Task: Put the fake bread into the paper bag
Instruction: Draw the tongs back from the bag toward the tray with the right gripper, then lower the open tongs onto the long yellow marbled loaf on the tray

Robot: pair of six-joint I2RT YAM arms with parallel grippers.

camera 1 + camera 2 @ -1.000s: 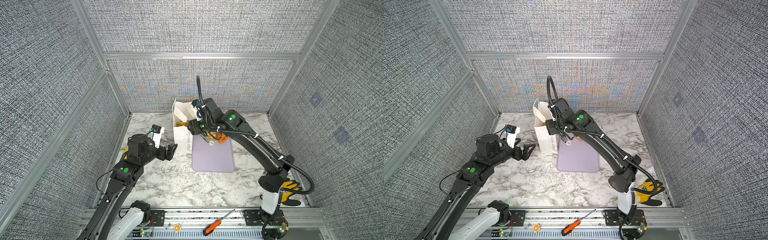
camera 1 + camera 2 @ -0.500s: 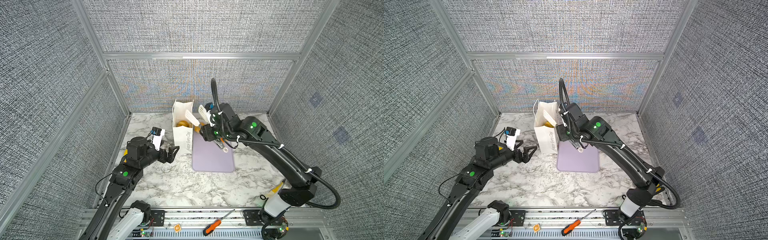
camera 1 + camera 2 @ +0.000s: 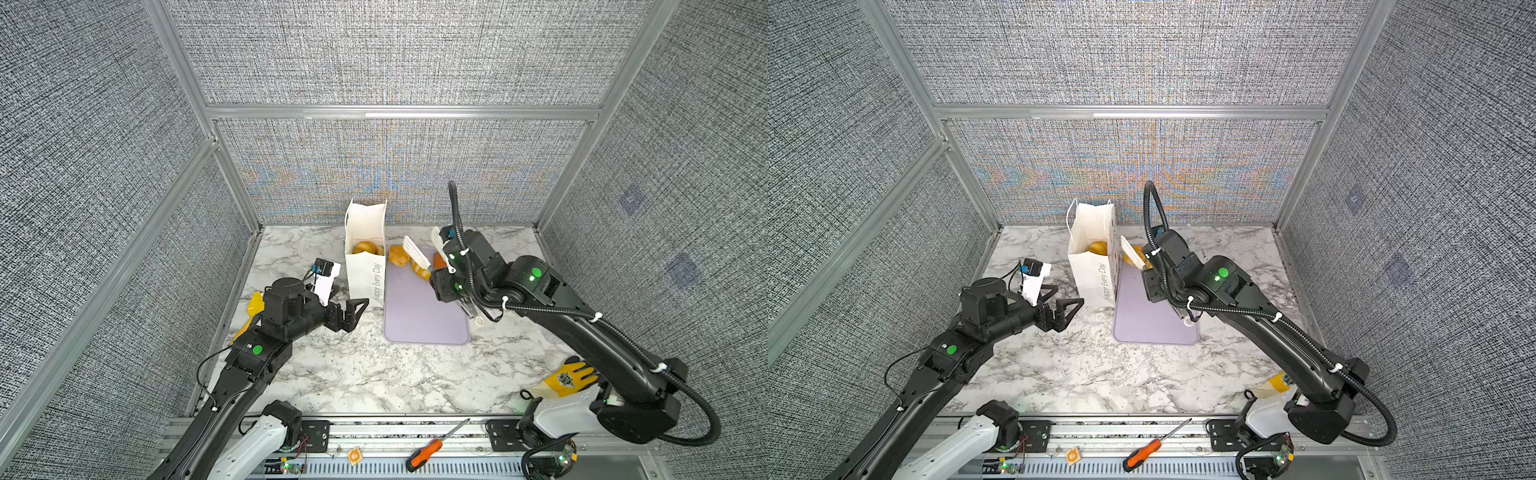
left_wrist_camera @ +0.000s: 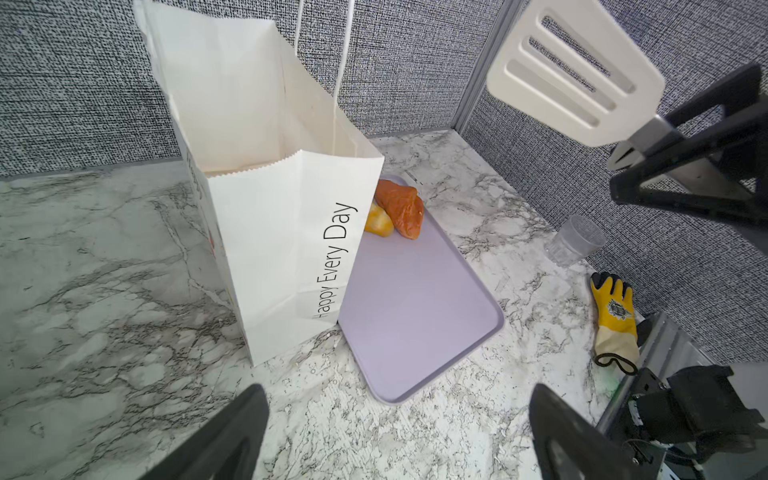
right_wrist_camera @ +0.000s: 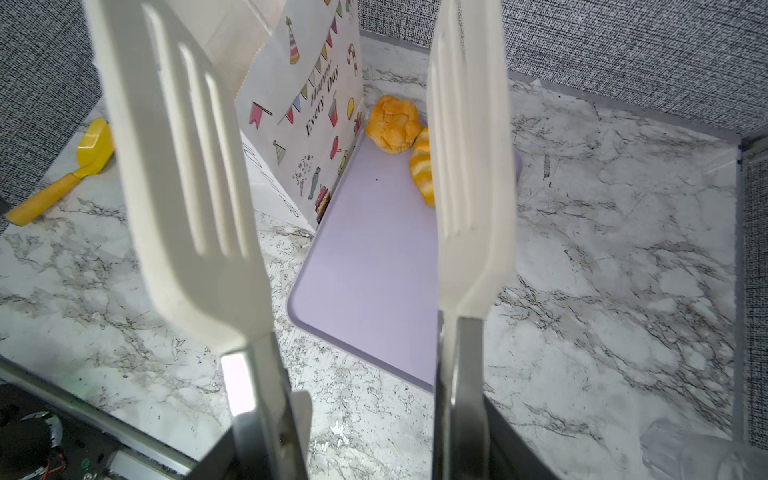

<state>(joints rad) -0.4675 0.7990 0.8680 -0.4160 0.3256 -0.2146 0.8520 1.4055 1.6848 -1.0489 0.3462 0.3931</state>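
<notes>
The white paper bag [image 3: 365, 266] [image 3: 1092, 266] [image 4: 270, 232] [image 5: 307, 104] stands upright and open, touching the lilac tray's left edge. Golden fake bread [image 3: 365, 247] [image 3: 1098, 247] lies inside it. On the far end of the tray [image 3: 419, 311] [image 4: 407, 307] [image 5: 374, 249] sit a round bun [image 3: 399, 255] [image 5: 392, 123], a yellow croissant [image 3: 420, 271] [image 5: 420, 170] and a darker orange-brown pastry [image 3: 438, 261] [image 4: 401, 208]. My right gripper [image 3: 444, 272] [image 5: 370, 436] is shut on white tongs [image 3: 417, 251] [image 5: 183, 166]; their paddles stand apart, empty, above the tray. My left gripper [image 3: 358, 312] [image 4: 397, 395] is open near the bag's front corner.
A yellow plastic scoop [image 3: 253, 309] [image 5: 62, 183] lies by the left wall. A yellow work glove [image 3: 569, 378] [image 4: 615, 324] lies at the front right. A clear cup [image 4: 575, 241] stands by the right wall. An orange screwdriver [image 3: 428, 451] rests on the front rail.
My right arm has drawn the tongs back from over the bag's mouth to the right, above the tray. The left gripper has drifted slightly toward the front.
</notes>
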